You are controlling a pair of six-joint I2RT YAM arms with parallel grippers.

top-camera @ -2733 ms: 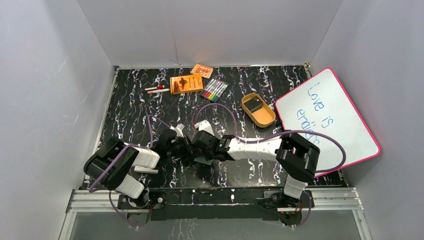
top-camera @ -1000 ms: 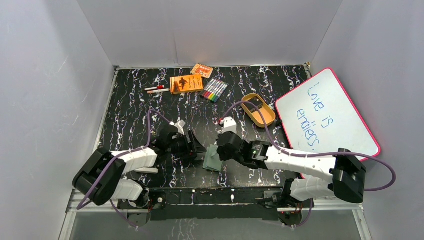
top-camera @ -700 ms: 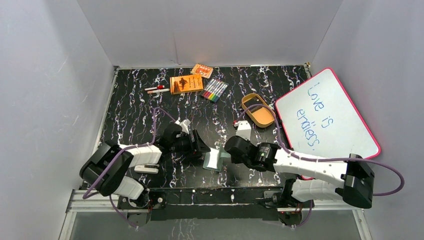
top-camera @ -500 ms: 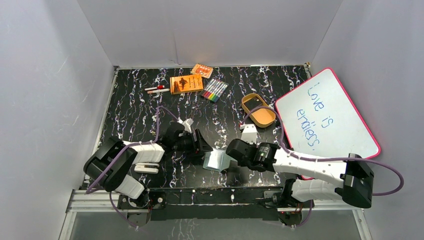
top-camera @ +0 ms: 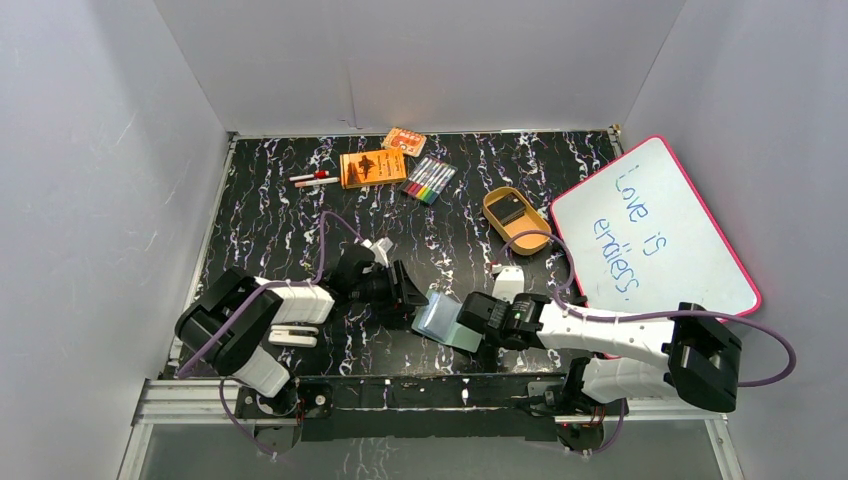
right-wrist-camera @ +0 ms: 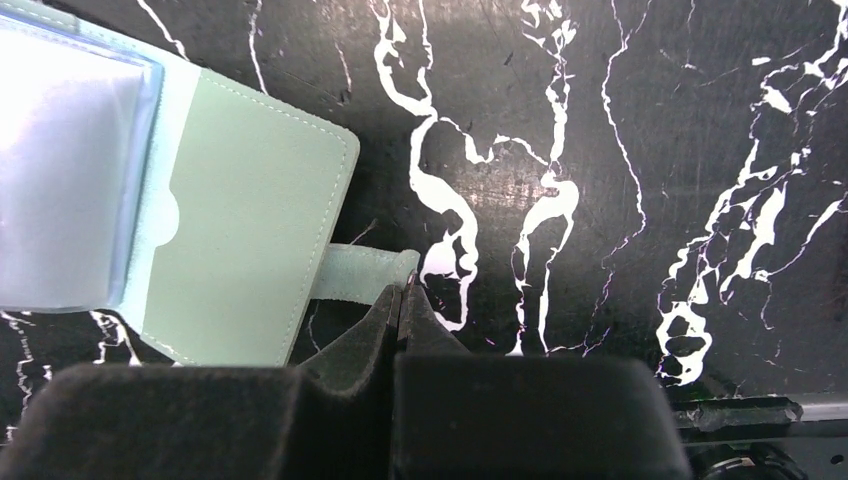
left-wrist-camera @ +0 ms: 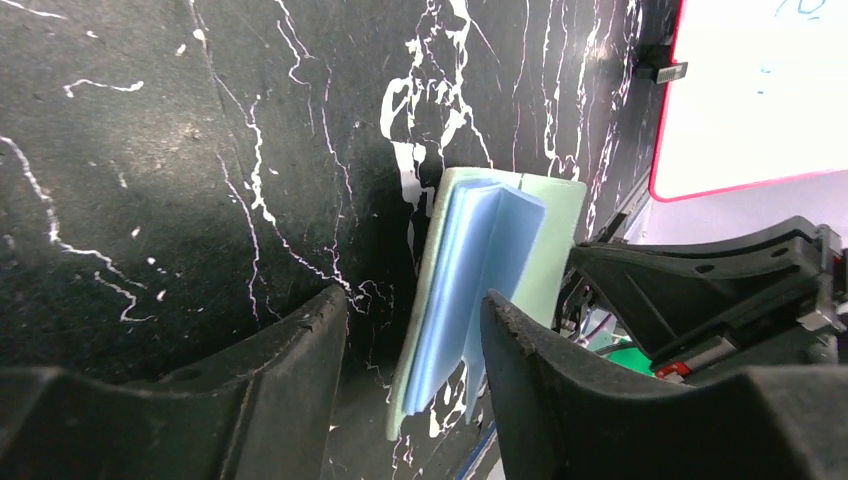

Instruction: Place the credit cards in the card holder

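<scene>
The sage-green card holder (top-camera: 447, 322) lies open on the black marbled table near the front, its pale blue sleeves facing up. My right gripper (top-camera: 478, 318) is shut on the holder's snap tab (right-wrist-camera: 365, 272), with the tips pinching the tab's end (right-wrist-camera: 403, 290). My left gripper (top-camera: 410, 292) is open just left of the holder. In the left wrist view its jaws (left-wrist-camera: 412, 300) straddle the near edge of the blue sleeves (left-wrist-camera: 480, 270) without touching them. One dark credit card (top-camera: 511, 209) lies in the tan oval tray (top-camera: 530, 238) at the back right.
A pink-rimmed whiteboard (top-camera: 655, 235) leans at the right edge, close to the right arm. At the back lie two orange boxes (top-camera: 373, 167) (top-camera: 404, 141), a pack of markers (top-camera: 429, 179) and pens (top-camera: 315, 179). Grey walls enclose the table.
The right gripper has drawn the card holder rightward by its tab, and the holder has dropped from upright to lying open. The left gripper followed slightly to the right and its jaws opened.
</scene>
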